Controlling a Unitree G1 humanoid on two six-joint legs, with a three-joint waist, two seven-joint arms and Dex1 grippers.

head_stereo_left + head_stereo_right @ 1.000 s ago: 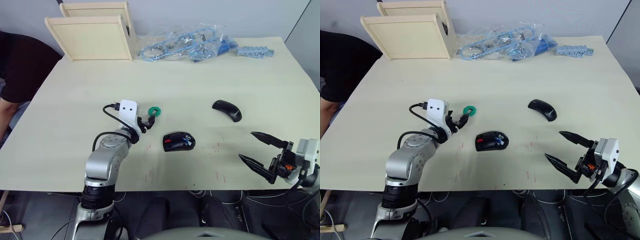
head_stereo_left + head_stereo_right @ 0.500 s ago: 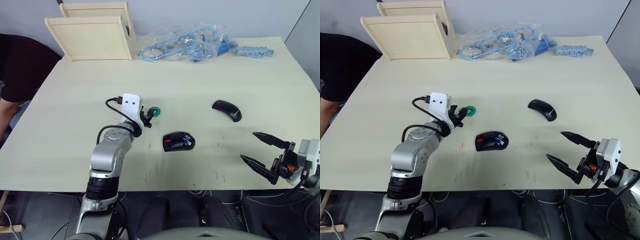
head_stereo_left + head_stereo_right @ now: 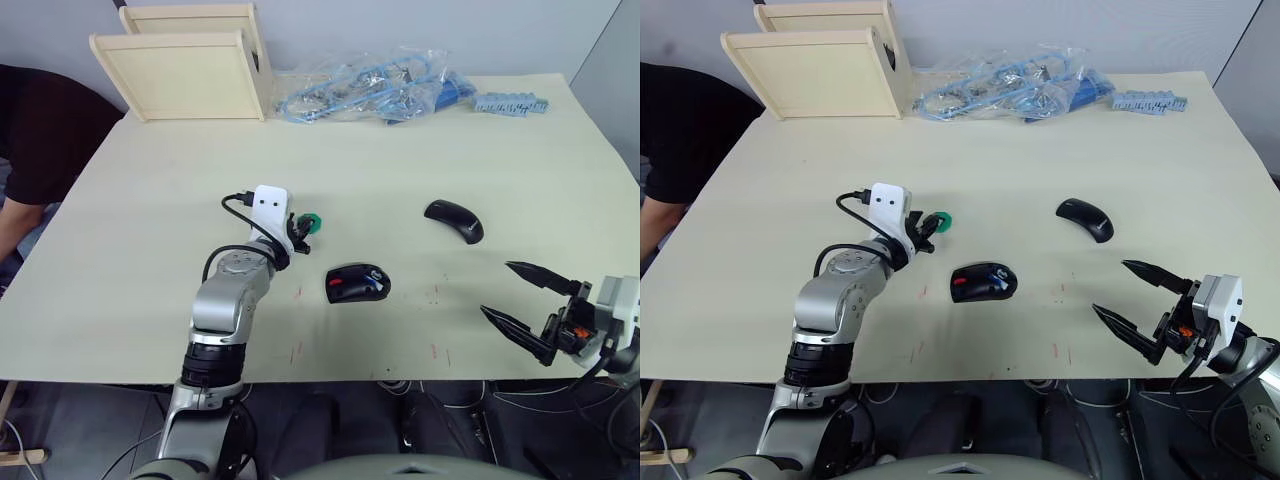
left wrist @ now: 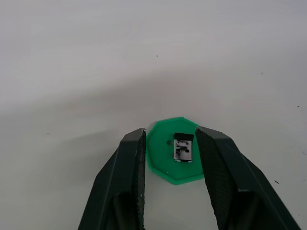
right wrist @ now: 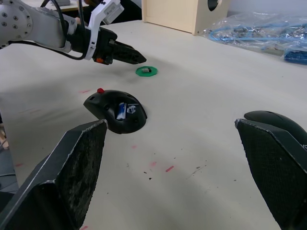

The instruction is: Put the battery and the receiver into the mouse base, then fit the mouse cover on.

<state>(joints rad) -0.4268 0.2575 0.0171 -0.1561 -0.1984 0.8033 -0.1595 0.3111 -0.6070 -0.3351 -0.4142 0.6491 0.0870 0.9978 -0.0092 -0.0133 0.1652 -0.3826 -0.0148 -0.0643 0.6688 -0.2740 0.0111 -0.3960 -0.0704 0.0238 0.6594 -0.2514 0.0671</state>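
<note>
The mouse base (image 3: 356, 283) lies near the table's middle, a red patch at its left end and the blue battery (image 5: 121, 110) seated inside it. To its upper left lies a green disc (image 4: 165, 165) with the tiny dark receiver (image 4: 183, 146) on top. My left gripper (image 4: 170, 134) is open, its fingertips (image 3: 300, 228) on either side of the disc's near edge, just short of the receiver. The glossy mouse cover (image 3: 454, 220) rests to the right of the base. Near the table's front right edge, my right gripper (image 3: 496, 288) stands wide open, holding nothing.
A wooden box stands at the back left. Clear bags of blue parts (image 3: 375, 85) and a blue strip (image 3: 512, 103) lie along the back edge. A person in black (image 3: 25, 130) sits at the left. Small red marks dot the table's front.
My left arm has reached forward and right, bringing its open fingers up to the green disc. The right gripper has barely moved.
</note>
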